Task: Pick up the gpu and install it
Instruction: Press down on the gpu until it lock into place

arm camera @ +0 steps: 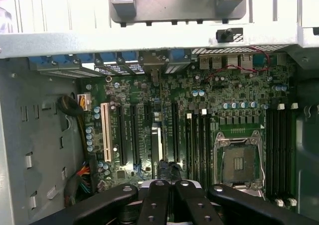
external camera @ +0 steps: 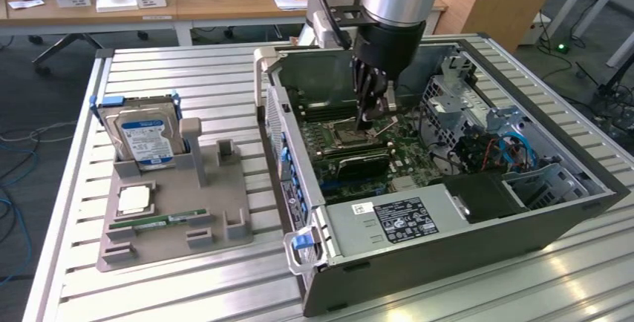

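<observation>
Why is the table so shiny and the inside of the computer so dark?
Exterior view: light glares off the ribbed silver metal table, while the open grey computer case shades its own inside. Wrist view: the green motherboard is evenly lit, and the black fingers look sharp up close.

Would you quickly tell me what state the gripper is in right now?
Gripper: down inside the computer case, above the motherboard; its fingers are shut, holding nothing.

A black robot claw (external camera: 375, 107) reaches inside the open grey computer case (external camera: 436, 218) on the slatted aluminium tabletop (external camera: 198, 70), above its green motherboard (external camera: 342, 140), where the black-shrouded gpu (external camera: 358, 162) stands. Beside the case, on the exterior view's left, a grey plastic holder (external camera: 174, 218) carries a blue-labelled silver hard drive (external camera: 147, 138).
</observation>
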Robot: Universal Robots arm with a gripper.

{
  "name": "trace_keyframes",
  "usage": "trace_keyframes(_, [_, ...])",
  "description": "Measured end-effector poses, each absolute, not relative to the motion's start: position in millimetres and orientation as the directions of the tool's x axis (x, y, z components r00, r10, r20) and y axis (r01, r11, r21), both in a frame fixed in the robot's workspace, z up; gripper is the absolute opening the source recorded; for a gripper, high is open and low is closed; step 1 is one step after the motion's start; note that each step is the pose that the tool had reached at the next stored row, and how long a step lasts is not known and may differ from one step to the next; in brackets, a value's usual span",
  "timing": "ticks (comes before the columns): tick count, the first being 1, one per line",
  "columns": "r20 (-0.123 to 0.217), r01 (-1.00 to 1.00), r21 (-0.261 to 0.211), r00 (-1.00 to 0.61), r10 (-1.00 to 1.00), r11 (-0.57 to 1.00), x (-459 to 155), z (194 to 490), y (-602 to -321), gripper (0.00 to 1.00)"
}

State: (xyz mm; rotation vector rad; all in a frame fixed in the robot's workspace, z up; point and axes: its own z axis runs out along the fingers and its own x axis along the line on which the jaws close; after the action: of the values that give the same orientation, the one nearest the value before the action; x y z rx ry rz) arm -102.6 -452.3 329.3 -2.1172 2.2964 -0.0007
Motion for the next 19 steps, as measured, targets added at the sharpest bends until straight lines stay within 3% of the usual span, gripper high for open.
trace_keyframes(19, [-0.013,-0.997,-0.013,-0.081,-0.997,0.081,-102.7,314.2,-452.1,0.11])
